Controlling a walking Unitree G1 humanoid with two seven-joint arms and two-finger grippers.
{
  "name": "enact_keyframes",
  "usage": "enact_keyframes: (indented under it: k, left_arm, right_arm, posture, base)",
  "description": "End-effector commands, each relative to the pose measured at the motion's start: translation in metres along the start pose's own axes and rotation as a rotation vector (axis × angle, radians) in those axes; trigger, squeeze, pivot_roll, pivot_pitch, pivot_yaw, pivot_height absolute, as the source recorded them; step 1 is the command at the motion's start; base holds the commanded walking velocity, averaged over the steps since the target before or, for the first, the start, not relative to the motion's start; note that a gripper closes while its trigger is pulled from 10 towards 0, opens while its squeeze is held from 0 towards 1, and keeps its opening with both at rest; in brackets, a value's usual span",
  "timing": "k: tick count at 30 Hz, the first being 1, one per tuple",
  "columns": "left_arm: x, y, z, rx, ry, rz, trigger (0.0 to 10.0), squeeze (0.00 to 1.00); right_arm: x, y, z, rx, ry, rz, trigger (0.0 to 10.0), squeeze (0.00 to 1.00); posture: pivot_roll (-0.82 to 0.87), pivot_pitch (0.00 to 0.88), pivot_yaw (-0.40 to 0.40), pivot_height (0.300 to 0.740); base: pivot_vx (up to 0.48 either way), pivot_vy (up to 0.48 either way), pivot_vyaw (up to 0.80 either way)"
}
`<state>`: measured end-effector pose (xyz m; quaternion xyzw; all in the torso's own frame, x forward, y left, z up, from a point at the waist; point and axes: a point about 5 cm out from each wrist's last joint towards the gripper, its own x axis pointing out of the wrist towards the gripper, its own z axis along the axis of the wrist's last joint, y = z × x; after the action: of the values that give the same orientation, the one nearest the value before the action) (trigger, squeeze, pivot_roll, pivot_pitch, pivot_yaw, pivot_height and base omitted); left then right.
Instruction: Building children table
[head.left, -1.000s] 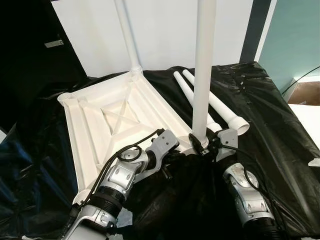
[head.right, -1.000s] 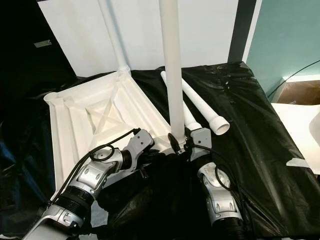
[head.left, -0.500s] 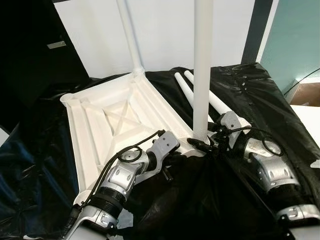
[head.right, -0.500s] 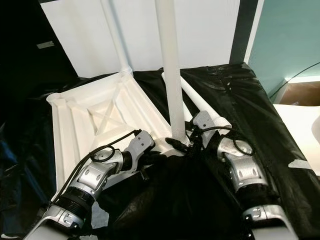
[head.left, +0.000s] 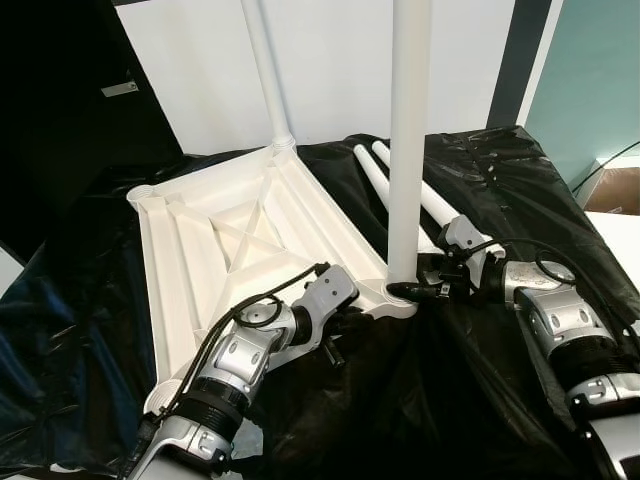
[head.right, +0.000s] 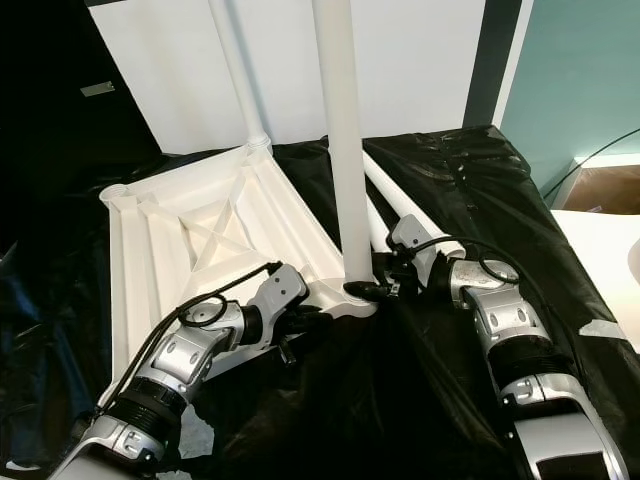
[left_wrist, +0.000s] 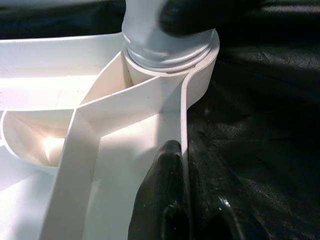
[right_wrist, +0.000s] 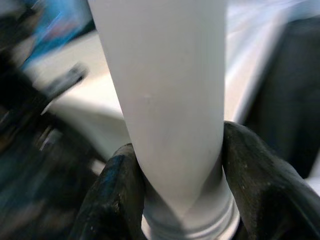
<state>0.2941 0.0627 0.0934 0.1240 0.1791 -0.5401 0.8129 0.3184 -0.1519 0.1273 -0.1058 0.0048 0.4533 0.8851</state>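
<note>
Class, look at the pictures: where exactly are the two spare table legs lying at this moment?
The two spare legs lie side by side on the black sheet, right of the upturned tabletop and behind the upright leg gripped by the right gripper.

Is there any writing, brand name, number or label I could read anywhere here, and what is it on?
No readable text anywhere.
Small pale tag on the dark panel behind: too small to read.
Table top, legs, black sheet: no markings visible.
</note>
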Motion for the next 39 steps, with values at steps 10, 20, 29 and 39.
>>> enact_keyframes:
  k: [10, 20, 29, 39]
  left_arm:
    - [0.014, -0.022, -0.037, -0.143, 0.096, -0.061, 10.0, 0.0]
    - [0.015, -0.022, -0.036, -0.138, 0.098, -0.069, 10.0, 0.0]
    - [0.016, -0.021, -0.035, -0.139, 0.096, -0.066, 10.0, 0.0]
    - [0.016, -0.021, -0.036, -0.141, 0.094, -0.061, 10.0, 0.0]
  right_arm:
    - [0.011, 0.044, -0.008, 0.123, -0.267, -0.459, 0.0, 0.0]
    - [0.009, 0.043, -0.01, 0.125, -0.211, -0.664, 3.8, 0.0]
    - [0.015, 0.032, -0.007, 0.057, -0.162, -0.405, 10.0, 1.0]
    - [0.001, 0.006, 0.001, -0.07, 0.082, 0.202, 10.0, 0.0]
  posture:
    - [-0.01, 0.0, 0.075, 0.74]
    - [-0.02, 0.0, 0.078, 0.74]
    - [-0.02, 0.0, 0.072, 0.74]
    - [-0.01, 0.0, 0.068, 0.74]
  base:
    - [0.0, 0.0, 0.0]
    - [0.0, 0.0, 0.0]
    - [0.0, 0.0, 0.0]
    - [0.0, 0.0, 0.0]
